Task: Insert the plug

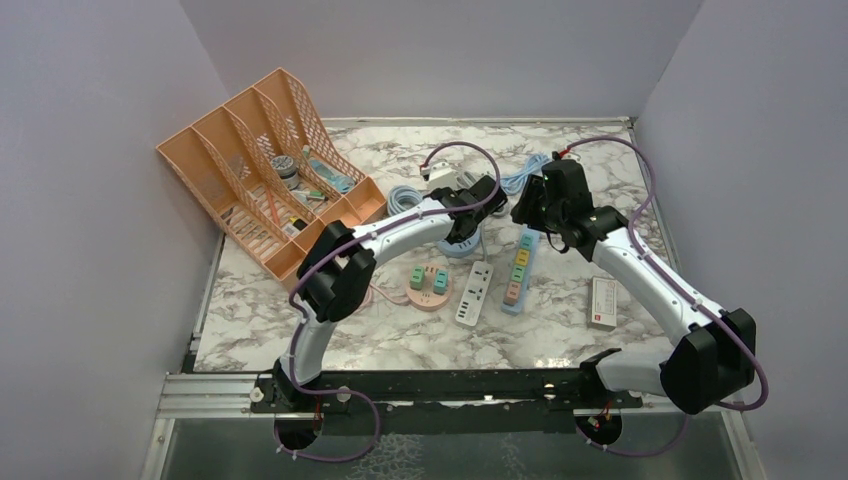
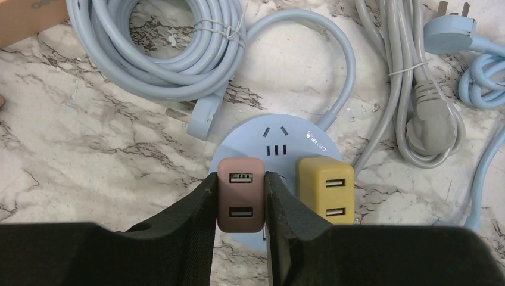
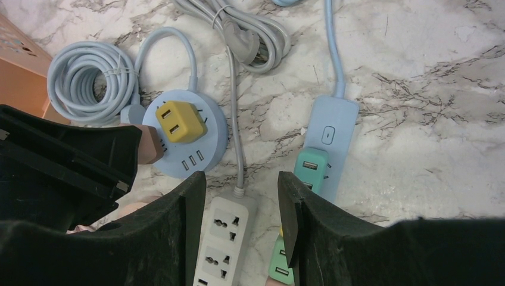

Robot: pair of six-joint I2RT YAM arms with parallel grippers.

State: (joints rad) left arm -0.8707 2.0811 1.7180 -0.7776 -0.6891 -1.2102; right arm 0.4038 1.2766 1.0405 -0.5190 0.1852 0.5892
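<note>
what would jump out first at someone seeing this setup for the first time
The left gripper is clamped on a brown two-port USB adapter plug, at the round pale-blue socket hub beside a yellow adapter, in the centre. Next come the orange lattice plastic file rack at the far left, and the right gripper hanging open near a pale-blue power strip.

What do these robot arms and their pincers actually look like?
The left arm and right arm are white curved tubes joined by chunky black joints. A thin purple cable loops along each. The left gripper and right gripper have two matte black, wedge-shaped fingers. No markings are readable.
</note>
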